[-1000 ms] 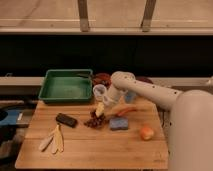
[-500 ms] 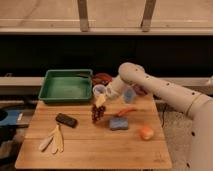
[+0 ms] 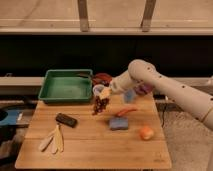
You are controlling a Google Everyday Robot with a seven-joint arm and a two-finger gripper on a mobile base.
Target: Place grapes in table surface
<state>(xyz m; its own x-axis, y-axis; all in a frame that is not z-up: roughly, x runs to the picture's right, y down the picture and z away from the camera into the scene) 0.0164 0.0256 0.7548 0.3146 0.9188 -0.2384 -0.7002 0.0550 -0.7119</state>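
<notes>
- The gripper point(image 3: 104, 94) hangs over the back middle of the table, just in front of the right corner of the green tray point(image 3: 65, 86). It is clamped on the top of the grapes point(image 3: 100, 105).
- The grapes dangle beneath it as a dark, lumpy cluster. They look to be off the wood, though how far off I cannot tell.
- The step in hand is the set-down: the bunch has to end up resting on the table surface point(image 3: 95, 147), not in the tray.
- A straight, slow descent should suit best, since a loose bunch sways. I would let the lowest berries meet the planks and the cluster slump before letting go.
- Letting go while the bunch hangs would probably make the berries bounce or roll, so the jaws should part only once the weight is on the wood.
- There is bare wood directly below and a little forward, between the black block point(image 3: 66, 119) on one side and the blue sponge point(image 3: 119, 124) on the other. That patch looks like the safest target.
- The orange stick-shaped item point(image 3: 126, 111) lies near the sponge, close to the drop zone, so drifting that way risks landing on it.
- The round orange fruit point(image 3: 146, 132) and the pale yellowish item point(image 3: 52, 141) sit well apart from the drop zone and should not interfere.
- After release, a vertical lift should keep the fingers from dragging the stems.
</notes>
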